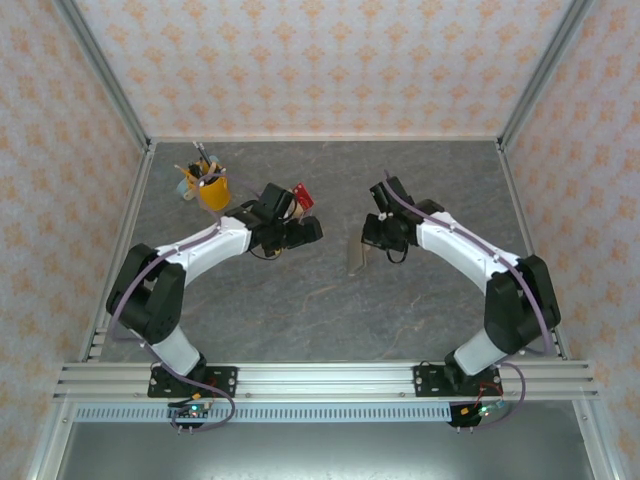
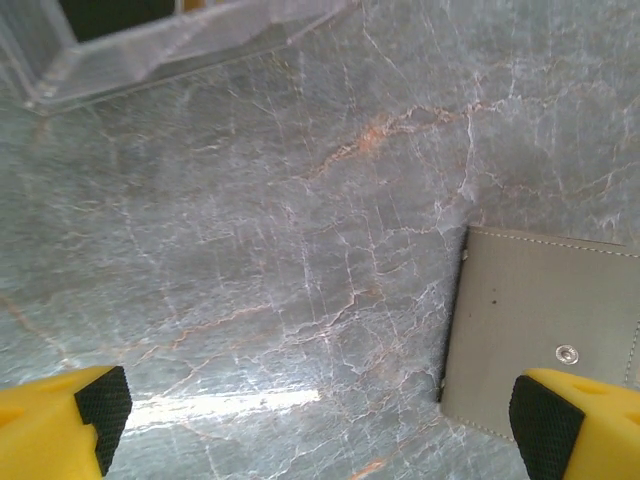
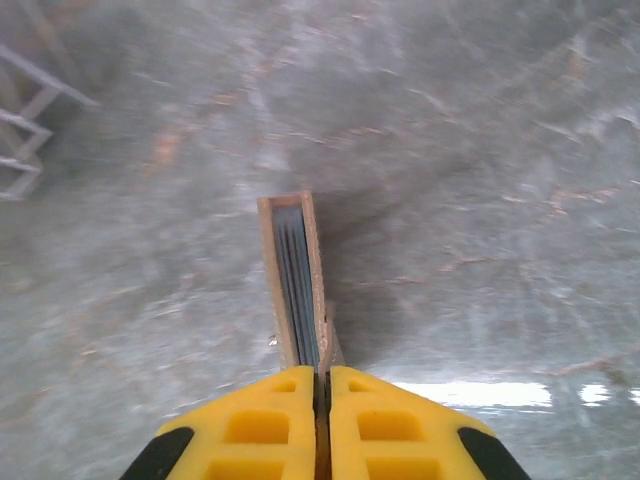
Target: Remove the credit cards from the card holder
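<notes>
Both arms bent inward from raised elbows toward each other, wrists tipped down: the left arm carried its left fingers spread as wide as they went, while the right arm held its right fingers pressed nearly together, pads face to face.

Grey-tan card holder, grey veined table

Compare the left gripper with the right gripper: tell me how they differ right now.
The left gripper has its fingers spread wide; the right gripper has them pressed shut. The left gripper holds nothing; the right gripper pinches the card holder by its edge. Both have yellow fingers.
</notes>
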Robot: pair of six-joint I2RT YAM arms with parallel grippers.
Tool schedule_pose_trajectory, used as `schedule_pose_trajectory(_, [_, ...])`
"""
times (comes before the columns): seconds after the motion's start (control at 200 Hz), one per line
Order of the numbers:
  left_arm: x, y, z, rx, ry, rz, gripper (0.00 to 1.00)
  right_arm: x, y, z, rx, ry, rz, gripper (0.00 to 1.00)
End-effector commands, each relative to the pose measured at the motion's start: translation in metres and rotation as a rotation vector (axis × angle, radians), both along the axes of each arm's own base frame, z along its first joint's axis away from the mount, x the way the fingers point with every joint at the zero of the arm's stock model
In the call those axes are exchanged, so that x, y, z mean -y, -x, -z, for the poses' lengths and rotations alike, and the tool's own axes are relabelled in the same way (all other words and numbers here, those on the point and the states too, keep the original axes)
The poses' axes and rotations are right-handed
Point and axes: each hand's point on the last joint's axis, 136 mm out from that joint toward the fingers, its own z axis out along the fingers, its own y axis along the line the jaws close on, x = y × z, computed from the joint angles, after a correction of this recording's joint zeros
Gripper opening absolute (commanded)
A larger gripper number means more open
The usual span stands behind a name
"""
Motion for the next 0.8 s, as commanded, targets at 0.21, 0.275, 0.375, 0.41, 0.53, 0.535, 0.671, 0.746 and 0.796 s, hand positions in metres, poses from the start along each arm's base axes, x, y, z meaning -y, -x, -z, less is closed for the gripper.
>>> schedule_pose_trajectory(0.21, [-0.015,-0.002,-0.013,0.058,-0.010,-0.083,1.00,-0.044,-0.004,-0.001,-0.015,-0.097,-0.110,0.08])
schedule_pose_trajectory(0.275, [-0.013,-0.001,-0.012,0.055,0.002,-0.076,1.00,-0.037,-0.005,0.004,-0.021,-0.054,-0.090,0.08])
schedule_pose_trajectory(0.375, [-0.007,0.000,-0.012,0.049,0.032,-0.060,1.00,-0.019,-0.004,0.014,-0.031,0.039,-0.057,0.08])
schedule_pose_trajectory(0.41, [-0.004,0.000,-0.011,0.047,0.045,-0.052,1.00,-0.011,-0.003,0.016,-0.033,0.073,-0.044,0.08])
schedule_pose_trajectory(0.53, [0.008,0.000,-0.012,0.041,0.095,-0.016,0.98,0.018,0.002,0.024,-0.040,0.160,0.017,0.08])
schedule_pose_trajectory(0.535, [0.008,0.000,-0.012,0.041,0.097,-0.014,0.98,0.019,0.002,0.024,-0.039,0.162,0.019,0.08])
schedule_pose_trajectory(0.671, [0.027,-0.001,-0.011,0.022,0.148,0.045,0.93,0.045,0.007,0.035,-0.066,0.215,0.073,0.08])
schedule_pose_trajectory(0.746, [0.039,-0.001,-0.009,0.008,0.171,0.078,0.89,0.058,0.010,0.041,-0.086,0.254,0.097,0.08])
schedule_pose_trajectory(0.796, [0.049,0.000,-0.008,0.000,0.181,0.104,0.85,0.065,0.012,0.045,-0.096,0.276,0.112,0.08])
